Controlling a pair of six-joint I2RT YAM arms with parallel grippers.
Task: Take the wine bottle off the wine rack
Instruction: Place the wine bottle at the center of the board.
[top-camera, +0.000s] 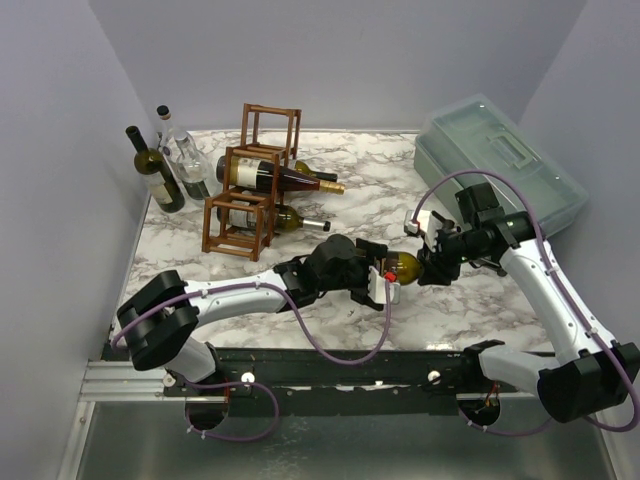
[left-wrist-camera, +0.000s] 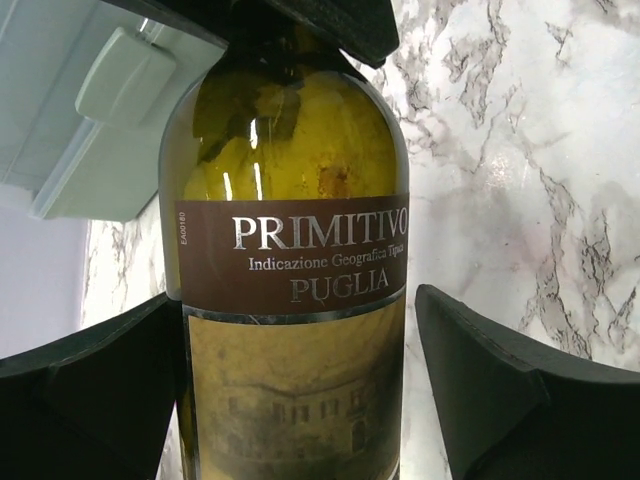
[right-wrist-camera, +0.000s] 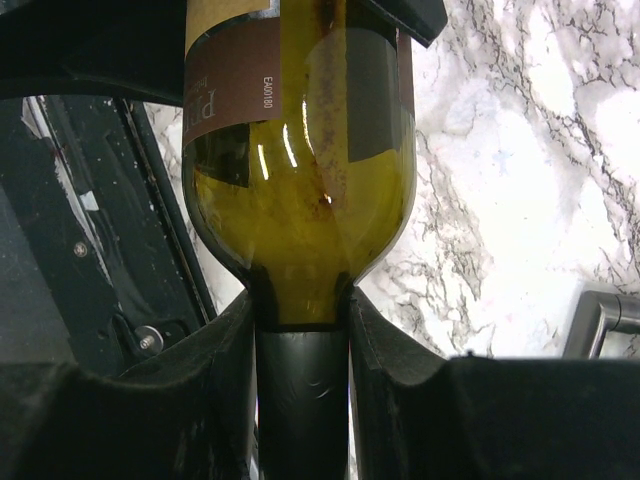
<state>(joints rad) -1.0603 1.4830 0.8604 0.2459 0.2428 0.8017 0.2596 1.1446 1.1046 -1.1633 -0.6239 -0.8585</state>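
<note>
Above the white marble desk (top-camera: 380, 205), the green glass wine bottle (top-camera: 403, 266) stretched between both tools, well clear of the reddish-brown wooden wine rack (top-camera: 245, 200), with the right tool (top-camera: 430, 267) clamped on its neck and the left tool (top-camera: 383, 281) spread wide either side of its body.

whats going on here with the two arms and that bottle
The right hand is shut on the neck of a green glass wine bottle with a brown label, holding it over the white marble tabletop. The left hand stands open around the bottle's body, a finger on either side. The reddish-brown wooden open-frame wine rack stands at the back left with three other bottles lying in it.
</note>
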